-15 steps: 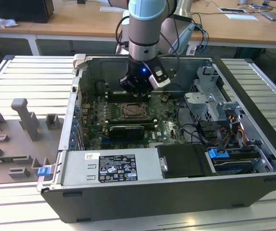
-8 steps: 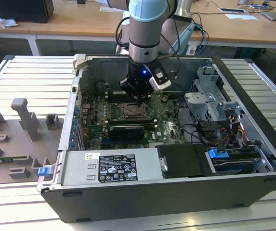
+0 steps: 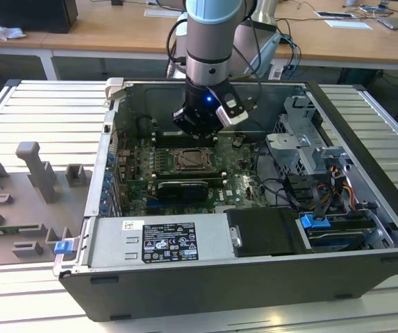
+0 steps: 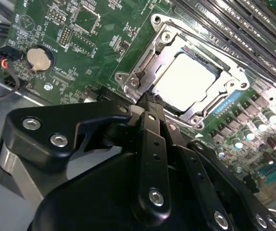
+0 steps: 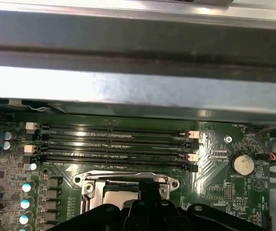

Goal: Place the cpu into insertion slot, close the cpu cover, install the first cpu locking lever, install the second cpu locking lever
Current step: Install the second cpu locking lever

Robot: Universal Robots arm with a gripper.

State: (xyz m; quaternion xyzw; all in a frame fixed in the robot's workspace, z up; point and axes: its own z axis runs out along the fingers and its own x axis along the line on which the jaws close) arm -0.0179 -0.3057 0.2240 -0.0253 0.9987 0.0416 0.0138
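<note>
The cpu (image 4: 186, 79) lies flat in the insertion slot (image 3: 190, 161), its pale metal top showing through the window of the cpu cover (image 4: 145, 65). The silver cover frame lies down around the chip. My gripper (image 4: 149, 98) hangs just above the socket's edge with its black fingers pressed together and nothing between them. In the first wrist view the gripper (image 5: 147, 182) hides part of the cpu (image 5: 121, 198). In the exterior view the gripper (image 3: 197, 135) hovers over the motherboard just behind the socket. I cannot tell how the locking levers stand.
Long black memory slots (image 5: 113, 144) run beside the socket, and the case wall (image 5: 128, 86) rises behind them. A coin battery (image 4: 37, 57) and cables sit to one side. A graphics card (image 3: 179, 189), power supply (image 3: 160, 239) and drive cage (image 3: 303, 139) crowd the case.
</note>
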